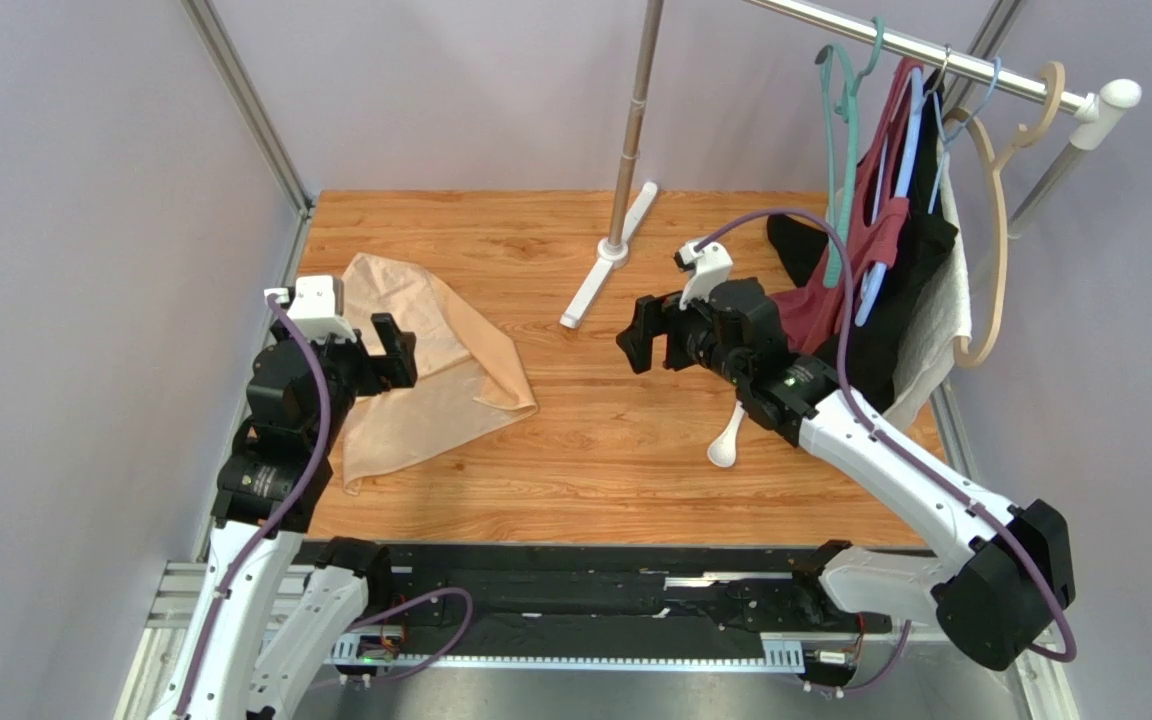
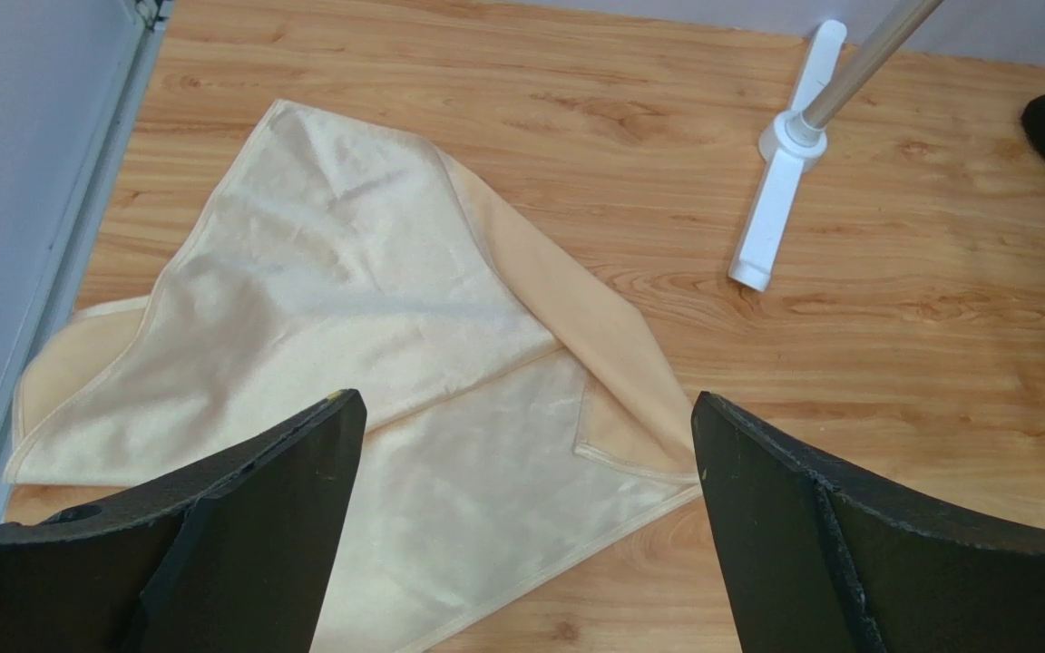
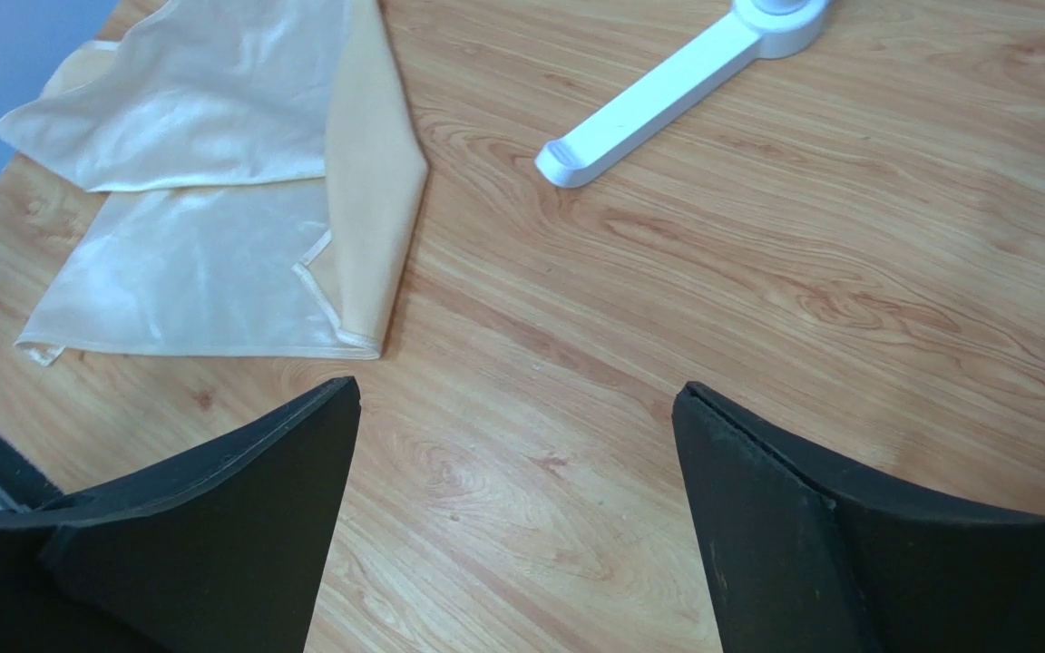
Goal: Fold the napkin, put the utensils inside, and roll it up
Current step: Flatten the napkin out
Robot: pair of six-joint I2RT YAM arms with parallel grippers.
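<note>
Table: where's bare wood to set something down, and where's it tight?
Biggest free patch: the middle and near tabletop between the napkin and the spoon. Also the far strip between napkin and pole foot. Crowded: the right side, where garments hang beside the right arm; the left is covered by the napkin.

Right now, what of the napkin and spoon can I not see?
Top view, the spoon: upper handle hidden under the right arm.
Top view, the napkin: left part hidden behind the left gripper.
Left wrist view: spoon cut off by the right edge; napkin's near edge behind the fingers.
Right wrist view: no spoon; napkin cut by the top edge.
</note>
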